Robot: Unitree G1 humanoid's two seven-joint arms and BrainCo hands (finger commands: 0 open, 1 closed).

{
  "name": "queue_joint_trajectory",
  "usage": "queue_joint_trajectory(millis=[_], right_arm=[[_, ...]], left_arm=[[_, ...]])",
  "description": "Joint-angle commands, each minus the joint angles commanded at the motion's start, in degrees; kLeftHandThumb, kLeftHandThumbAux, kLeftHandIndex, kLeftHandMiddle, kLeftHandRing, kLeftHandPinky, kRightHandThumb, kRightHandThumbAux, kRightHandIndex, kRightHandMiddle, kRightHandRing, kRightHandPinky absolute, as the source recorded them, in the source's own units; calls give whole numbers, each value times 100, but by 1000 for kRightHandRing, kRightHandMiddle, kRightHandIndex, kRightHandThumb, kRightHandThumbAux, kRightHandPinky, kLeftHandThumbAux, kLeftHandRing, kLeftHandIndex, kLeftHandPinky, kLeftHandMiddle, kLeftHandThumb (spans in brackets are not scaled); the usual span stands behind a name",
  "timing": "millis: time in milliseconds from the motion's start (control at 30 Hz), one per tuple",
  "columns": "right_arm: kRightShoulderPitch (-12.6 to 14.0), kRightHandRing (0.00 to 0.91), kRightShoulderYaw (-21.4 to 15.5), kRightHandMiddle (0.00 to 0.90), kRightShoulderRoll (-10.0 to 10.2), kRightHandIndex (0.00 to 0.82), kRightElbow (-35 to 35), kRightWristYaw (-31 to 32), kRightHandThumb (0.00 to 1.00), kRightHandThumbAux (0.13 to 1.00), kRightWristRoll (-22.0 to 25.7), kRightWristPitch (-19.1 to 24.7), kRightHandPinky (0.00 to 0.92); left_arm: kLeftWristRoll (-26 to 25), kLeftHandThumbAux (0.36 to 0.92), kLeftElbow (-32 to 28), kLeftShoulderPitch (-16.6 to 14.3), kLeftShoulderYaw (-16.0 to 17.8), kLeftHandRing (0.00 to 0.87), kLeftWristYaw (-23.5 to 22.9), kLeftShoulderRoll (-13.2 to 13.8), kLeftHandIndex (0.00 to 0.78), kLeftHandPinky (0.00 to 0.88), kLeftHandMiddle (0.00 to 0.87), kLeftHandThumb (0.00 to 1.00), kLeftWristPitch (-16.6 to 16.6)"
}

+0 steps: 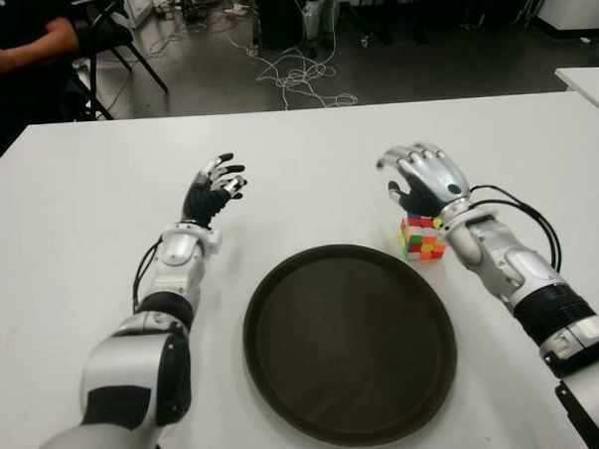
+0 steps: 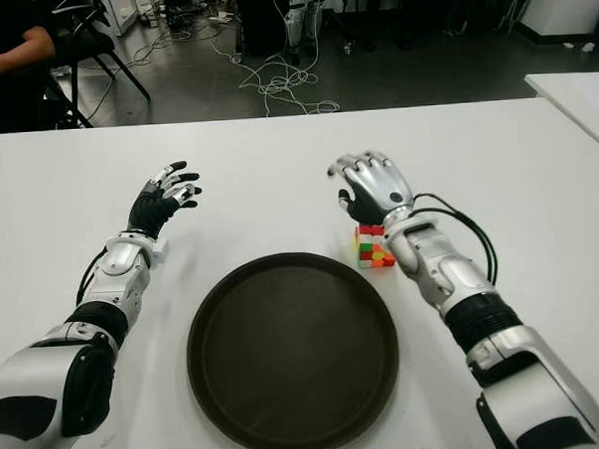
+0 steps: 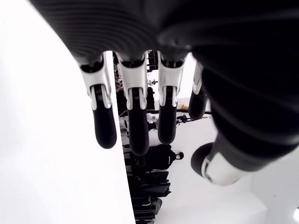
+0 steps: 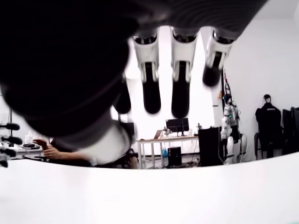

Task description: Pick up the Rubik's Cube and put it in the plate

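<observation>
1. A person (image 1: 13, 48) in dark clothing sits beyond the far left corner of the white surface (image 1: 306, 155), well away from the plate (image 1: 349, 344), with a forearm showing.
2. The left hand (image 1: 213, 191) shows over the bare surface, to the left of the plate and a little farther back than its far rim. Its dark fingers (image 3: 104, 126) are spread and loosely extended, with nothing between them; the left wrist view shows white surface and the cluttered room beyond the fingertips.
3. The plate is round, dark and shallow, lying flat on the surface near the robot, between the two forearms. Nothing lies in it.
4. The Rubik's Cube (image 1: 420, 236) stands on the surface just outside the plate's far right rim, close to it but not on it. Red, green, yellow and orange squares show on its sides.
5. The right hand (image 1: 423, 177) hovers just behind and above the Rubik's Cube, on the far right side of the plate, palm down. Its fingers (image 4: 152, 88) hang extended and relaxed and grasp nothing; whether the palm touches the cube's top cannot be told.
6. Cables (image 1: 298, 75) lie on the floor (image 1: 422, 65) behind the surface, beyond the plate.
</observation>
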Motion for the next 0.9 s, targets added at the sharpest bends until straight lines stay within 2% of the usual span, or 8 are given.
queue_joint_trajectory(millis=[400,667,900], right_arm=[[42,0,-69,0,-88,0,-85,28,0,699,-6,33,0],[206,0,-211,0,-166,0,-282,-17,0,723,88,-21,0],[332,0,-231,0,-154,0,280,-457,0,741,197,-355,0]], left_arm=[[49,706,-3,16,-47,296,-6,15,172,338,268,265,-80],[-4,718,-11,17,-13,292,-53,18,170,344,260,277,-74],[6,714,-10,21,-12,291,-55,28,163,340,258,273,-42]])
